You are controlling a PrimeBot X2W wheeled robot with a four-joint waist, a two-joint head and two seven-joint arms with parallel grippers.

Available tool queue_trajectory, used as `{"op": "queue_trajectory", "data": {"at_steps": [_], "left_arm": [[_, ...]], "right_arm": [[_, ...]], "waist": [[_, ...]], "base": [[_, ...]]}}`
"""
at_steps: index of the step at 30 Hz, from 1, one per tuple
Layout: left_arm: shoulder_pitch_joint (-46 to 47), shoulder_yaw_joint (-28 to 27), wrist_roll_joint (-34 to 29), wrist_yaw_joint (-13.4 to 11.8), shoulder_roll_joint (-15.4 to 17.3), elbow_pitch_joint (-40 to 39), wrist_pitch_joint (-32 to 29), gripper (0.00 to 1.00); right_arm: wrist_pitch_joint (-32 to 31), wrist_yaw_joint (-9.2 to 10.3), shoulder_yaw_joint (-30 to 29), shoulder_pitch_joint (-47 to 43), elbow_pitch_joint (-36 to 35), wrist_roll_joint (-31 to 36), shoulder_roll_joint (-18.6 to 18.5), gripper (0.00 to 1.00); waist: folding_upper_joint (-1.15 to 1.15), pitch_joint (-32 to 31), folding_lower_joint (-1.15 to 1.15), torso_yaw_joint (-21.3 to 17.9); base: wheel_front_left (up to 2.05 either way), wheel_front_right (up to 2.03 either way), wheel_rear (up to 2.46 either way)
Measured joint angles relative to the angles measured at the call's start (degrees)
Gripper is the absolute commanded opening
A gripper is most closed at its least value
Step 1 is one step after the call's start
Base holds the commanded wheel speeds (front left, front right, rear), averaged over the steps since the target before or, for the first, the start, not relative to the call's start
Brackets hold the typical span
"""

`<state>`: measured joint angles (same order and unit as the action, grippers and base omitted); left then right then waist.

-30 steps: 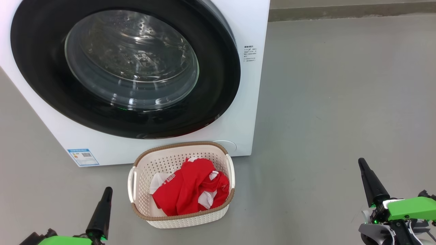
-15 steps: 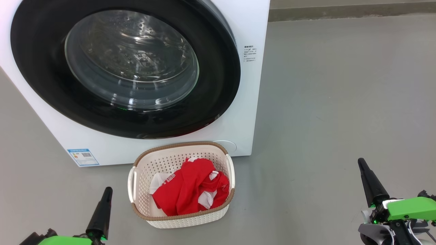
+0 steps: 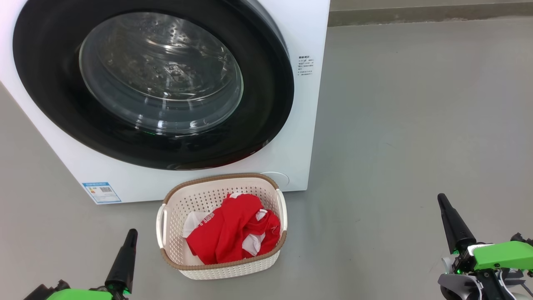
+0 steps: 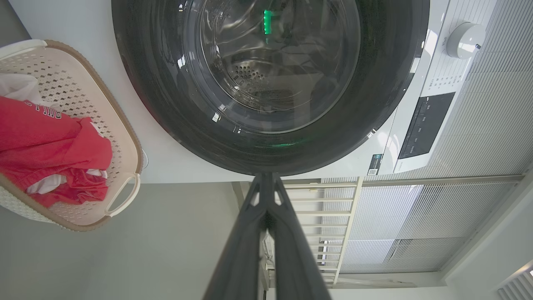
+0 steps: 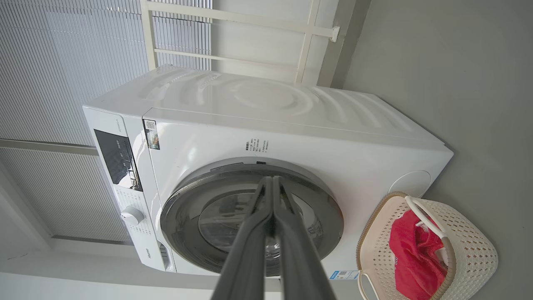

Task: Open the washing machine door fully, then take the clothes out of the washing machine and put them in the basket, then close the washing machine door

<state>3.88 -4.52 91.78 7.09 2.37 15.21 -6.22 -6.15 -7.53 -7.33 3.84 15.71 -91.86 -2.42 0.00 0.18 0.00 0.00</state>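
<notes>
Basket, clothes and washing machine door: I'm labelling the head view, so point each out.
basket (image 3: pixel 225 271), head view, cream front wall
clothes (image 3: pixel 227 231), head view, red fabric middle
washing machine door (image 3: pixel 266 96), head view, black rim's right side

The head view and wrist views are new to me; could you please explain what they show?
The wide picture comes from a camera on the robot's head, looking down at a grey floor. The dark spikes in its bottom corners are the left gripper and right gripper, both shut, holding nothing. The other two pictures come from wrist cameras looking along each gripper, so the room appears turned. A white washing machine stands ahead, its round door shut. Before it, a basket holds red clothes.
</notes>
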Motion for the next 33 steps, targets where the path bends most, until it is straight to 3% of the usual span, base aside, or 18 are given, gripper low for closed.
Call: {"op": "queue_trajectory", "data": {"at_steps": [33], "left_arm": [[0.00,0.00,0.00,0.00,0.00,0.00,0.00,0.00]], "right_arm": [[0.00,0.00,-0.04,0.00,0.00,0.01,0.01,0.00]], "waist": [[0.00,0.00,0.00,0.00]], "base": [[0.00,0.00,0.00]]}}
